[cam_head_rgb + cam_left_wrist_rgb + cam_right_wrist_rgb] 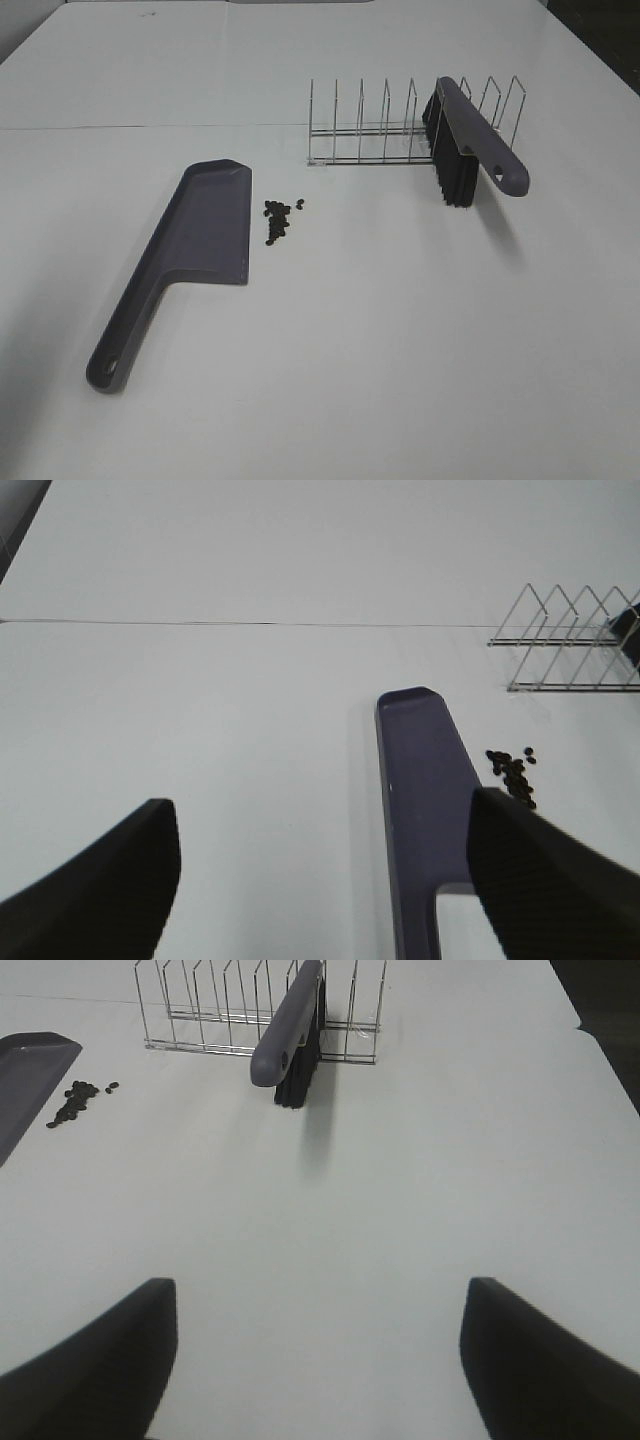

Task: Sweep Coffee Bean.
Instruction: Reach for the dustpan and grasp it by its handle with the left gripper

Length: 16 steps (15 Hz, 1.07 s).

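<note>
A small heap of coffee beans lies on the white table just right of a purple dustpan, whose handle points toward the near edge. A purple brush with black bristles leans in a wire rack. Neither arm shows in the high view. In the left wrist view my left gripper stands open above the table, with the dustpan ahead near its right finger and the beans beyond. My right gripper is open over bare table, well short of the brush. The beans lie beside the dustpan.
The wire rack has several upright loops and stands at the back right of the table. A seam runs across the tabletop behind the dustpan. Dark floor shows past the table's right edge.
</note>
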Motion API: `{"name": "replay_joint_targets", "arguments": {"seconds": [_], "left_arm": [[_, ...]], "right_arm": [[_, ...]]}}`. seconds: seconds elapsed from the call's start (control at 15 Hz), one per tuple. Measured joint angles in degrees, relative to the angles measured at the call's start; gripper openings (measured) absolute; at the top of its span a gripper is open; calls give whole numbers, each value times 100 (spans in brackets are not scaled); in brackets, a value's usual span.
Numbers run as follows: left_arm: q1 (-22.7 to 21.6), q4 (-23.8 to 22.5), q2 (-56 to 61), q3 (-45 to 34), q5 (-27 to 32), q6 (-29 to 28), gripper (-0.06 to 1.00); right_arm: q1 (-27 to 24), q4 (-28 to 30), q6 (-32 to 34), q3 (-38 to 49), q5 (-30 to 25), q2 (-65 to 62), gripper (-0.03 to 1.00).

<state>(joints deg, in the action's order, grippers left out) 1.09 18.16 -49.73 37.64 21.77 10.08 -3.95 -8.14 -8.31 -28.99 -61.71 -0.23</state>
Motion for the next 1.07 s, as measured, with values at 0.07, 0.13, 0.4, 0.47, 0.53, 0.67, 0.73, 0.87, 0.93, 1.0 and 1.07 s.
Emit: {"name": "replay_joint_targets", "arguments": {"seconds": [0.07,0.13,0.4,0.47,0.53,0.67,0.73,0.87,0.93,1.0,1.07], "left_arm": [[0,34,-378,80,-201,11,74],[17,63,-934,338,-178,29,74],[413,80,-2194,1100,659,17,74],[561,80,-2481,1278,854,-74,74],[710,80,-2733,1392,1008,-235,74],[1054,-34,-3455,1473,1192,-831,74],[1117,-80,-3547,1473,1226,-888,74],[1364,-258,-3965,1473,1473,-1129,74],[1444,-350,-4160,1478,1616,-1272,74],[1495,-458,-4326,1495,1765,-1427,75],[1513,-573,-4492,1524,1856,-1518,75]], "right_arm": [[0,0,0,0,0,0,69],[0,0,0,0,0,0,69],[0,0,0,0,0,0,69],[0,0,0,0,0,0,69],[0,0,0,0,0,0,69],[0,0,0,0,0,0,69],[0,0,0,0,0,0,69],[0,0,0,0,0,0,69],[0,0,0,0,0,0,69],[0,0,0,0,0,0,69],[0,0,0,0,0,0,69]]}}
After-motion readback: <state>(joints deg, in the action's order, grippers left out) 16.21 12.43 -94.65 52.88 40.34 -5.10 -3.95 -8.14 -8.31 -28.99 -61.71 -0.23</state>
